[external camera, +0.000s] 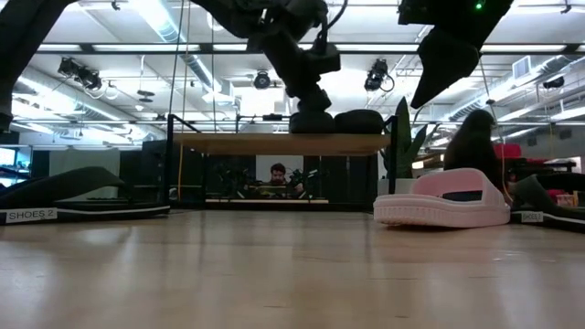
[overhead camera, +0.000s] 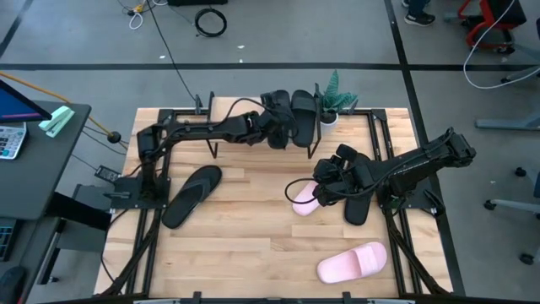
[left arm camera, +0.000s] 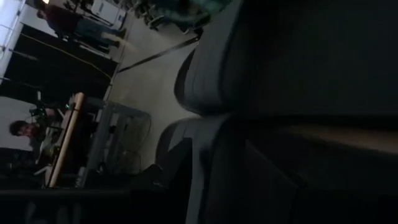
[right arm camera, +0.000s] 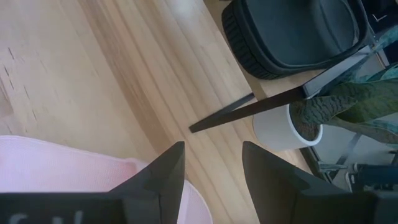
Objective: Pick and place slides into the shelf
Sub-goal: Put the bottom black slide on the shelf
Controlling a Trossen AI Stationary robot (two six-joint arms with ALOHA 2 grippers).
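The shelf [overhead camera: 232, 108] [external camera: 238, 143] stands at the table's far edge. Two black slides [overhead camera: 302, 114] [external camera: 358, 121] lie side by side on its plank top. My left gripper [overhead camera: 274, 127] reaches down over the left one [external camera: 311, 122], and its wrist view is filled by the dark slides [left arm camera: 186, 81]. My right gripper [overhead camera: 325, 177] [right arm camera: 211, 155] is open and hovers high over the table near a pale pink slide [overhead camera: 305, 198] [right arm camera: 74, 168] [external camera: 443, 201] at mid-table. A black slide [overhead camera: 359, 203] lies flat under the right arm.
Another black slide [overhead camera: 192, 194] [external camera: 82, 187] lies on the table's left part, and a second pink slide [overhead camera: 353, 262] near the right front. A plant in a white pot [overhead camera: 333, 105] [right arm camera: 283, 127] stands beside the shelf's thin black leg [right arm camera: 249, 109]. A person [external camera: 277, 174] sits beyond the table.
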